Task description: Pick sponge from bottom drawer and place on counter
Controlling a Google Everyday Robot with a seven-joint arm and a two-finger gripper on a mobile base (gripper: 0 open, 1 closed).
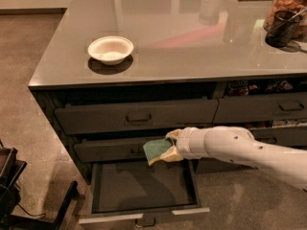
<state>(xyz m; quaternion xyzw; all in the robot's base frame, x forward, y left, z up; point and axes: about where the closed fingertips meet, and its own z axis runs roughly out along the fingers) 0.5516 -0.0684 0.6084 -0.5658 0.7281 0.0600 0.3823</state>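
The robot's gripper (167,146) hangs over the open, shallow dark grey bottom drawer (139,190). Its tan fingers (173,154) pinch the small green and yellow sponge (155,150), lower than the glossy grey tabletop (192,47).

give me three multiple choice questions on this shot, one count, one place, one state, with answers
1. How many round white bowls stand on the glossy grey counter? A one B two C three
2. Where is the small green-topped sponge? A in the bowl B on the counter C in the robot's claw, above the wide shallow dark grey bottom drawer
3. That bottom drawer is: A shut B pulled open C lying on the floor
Answers: A, a single bowl sits near the counter's left side; C, the claw is shut on the sponge; B, its flat dark interior shows.
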